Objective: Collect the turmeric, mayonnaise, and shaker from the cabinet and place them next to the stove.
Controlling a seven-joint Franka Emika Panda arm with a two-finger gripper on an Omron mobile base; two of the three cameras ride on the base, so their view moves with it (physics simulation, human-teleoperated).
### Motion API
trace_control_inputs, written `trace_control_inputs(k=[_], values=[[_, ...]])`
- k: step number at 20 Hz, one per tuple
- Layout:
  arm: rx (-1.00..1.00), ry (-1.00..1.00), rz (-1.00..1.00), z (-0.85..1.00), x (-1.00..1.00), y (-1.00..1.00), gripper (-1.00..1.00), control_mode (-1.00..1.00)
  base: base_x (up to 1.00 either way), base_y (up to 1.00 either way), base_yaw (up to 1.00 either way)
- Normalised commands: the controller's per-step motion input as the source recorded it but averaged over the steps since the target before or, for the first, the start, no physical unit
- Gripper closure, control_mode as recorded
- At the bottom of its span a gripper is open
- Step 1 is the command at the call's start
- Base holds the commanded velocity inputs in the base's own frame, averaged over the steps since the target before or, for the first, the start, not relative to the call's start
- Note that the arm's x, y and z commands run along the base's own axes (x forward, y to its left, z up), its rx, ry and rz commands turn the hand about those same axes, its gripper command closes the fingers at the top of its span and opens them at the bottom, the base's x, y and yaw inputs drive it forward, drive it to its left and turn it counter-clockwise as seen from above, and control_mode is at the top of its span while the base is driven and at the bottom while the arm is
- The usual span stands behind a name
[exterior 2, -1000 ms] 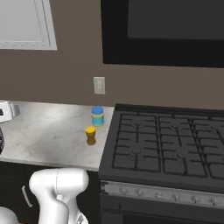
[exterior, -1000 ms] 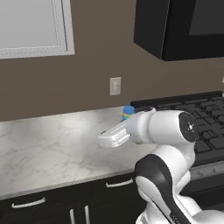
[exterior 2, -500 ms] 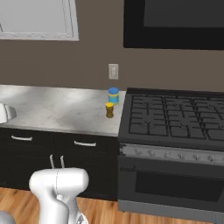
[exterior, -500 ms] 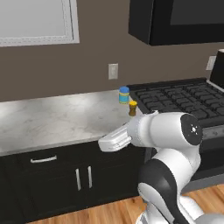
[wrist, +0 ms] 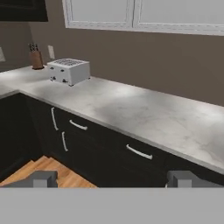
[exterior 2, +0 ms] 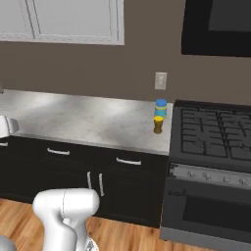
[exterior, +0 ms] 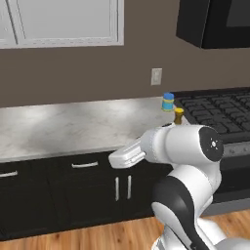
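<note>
The stout blue-lidded mayonnaise jar (exterior 2: 161, 108) sits on the marble-look grey countertop (exterior 2: 83, 120) near the back wall, right by the counter's stove-side edge. The small orange turmeric jar with the yellow lid (exterior 2: 158, 124) stands just in front of it, close but I can't tell if they touch. Both are just beside the black cooktop with cast grates (exterior 2: 215, 139). Lots of bare counter runs off to the left, with black cupboard doors and silver pulls below. Further along there's a white two-slot toaster (wrist: 68, 71) and a wooden knife block (wrist: 36, 57) near the corner. The two-finger gripper (wrist: 112, 179) hangs off the counter's front edge with its fingers spread wide, nothing between them.
</note>
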Motion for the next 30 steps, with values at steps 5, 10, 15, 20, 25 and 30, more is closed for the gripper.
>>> trace_control_inputs(k=[5,10,15,20,25,30], values=[[0.0,0.0,0.0,0.0,0.0,0.0,-1.0,1.0,-0.17,0.98,0.29],[0.0,0.0,0.0,0.0,0.0,0.0,-1.0,1.0,-0.03,1.0,0.35],[0.0,0.0,0.0,0.0,0.0,0.0,-1.0,1.0,0.0,1.0,0.39],[0.0,0.0,0.0,0.0,0.0,0.0,-1.0,1.0,0.0,0.96,0.45],[0.0,0.0,0.0,0.0,0.0,0.0,-1.0,1.0,0.13,0.79,0.46],[0.0,0.0,0.0,0.0,0.0,0.0,-1.0,1.0,0.43,0.26,0.39]])
